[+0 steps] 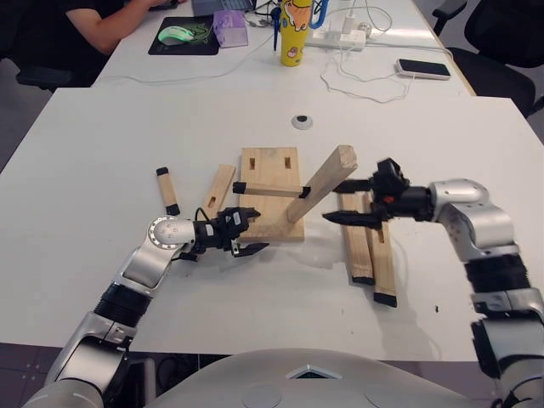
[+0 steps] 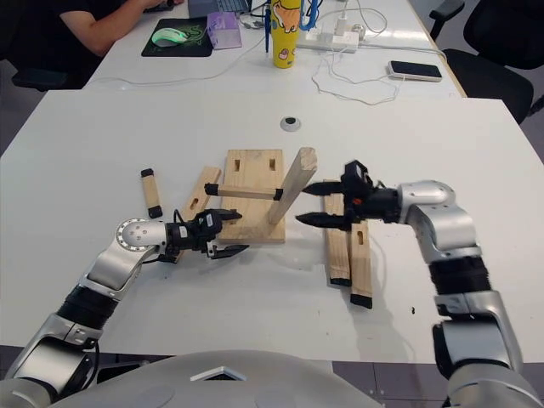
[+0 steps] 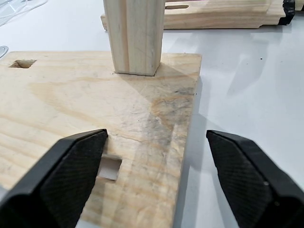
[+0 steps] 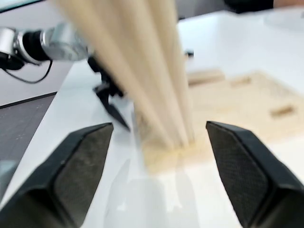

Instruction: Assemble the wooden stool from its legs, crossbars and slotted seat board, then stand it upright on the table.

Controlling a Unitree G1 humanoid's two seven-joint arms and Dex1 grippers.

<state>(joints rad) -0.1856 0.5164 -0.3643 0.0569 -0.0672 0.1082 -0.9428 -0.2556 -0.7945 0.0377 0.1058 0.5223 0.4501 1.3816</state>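
At the seat board's (image 1: 270, 174) near right corner, one leg (image 1: 323, 181) sits in its slot but leans off to the right, with a crossbar (image 1: 268, 190) running from it back across the board. Your right fingers (image 4: 80, 166) are spread wide just right of the board, both to the right of that leg. I can't quite tell whether either touches the wood, so treat the leg as unsupported. Your left fingers (image 3: 71, 175) are spread too, straddling the board's near edge toward its left corner. One is above the wood by an empty slot, the other over the desk (image 1: 110, 136), and they grip nothing. Two more legs (image 1: 370, 246) lie together right of the board, another long piece (image 1: 219, 189) lies just beside its left edge, and a short black-tipped bar (image 1: 167, 190) lies farther left. The danger, as I judge it, is that lean. If you close off-centre or nudge the leg sideways, you could lever it out of its slot or tip the board up, since nothing pins it. The crossbar's free end could also twist loose.
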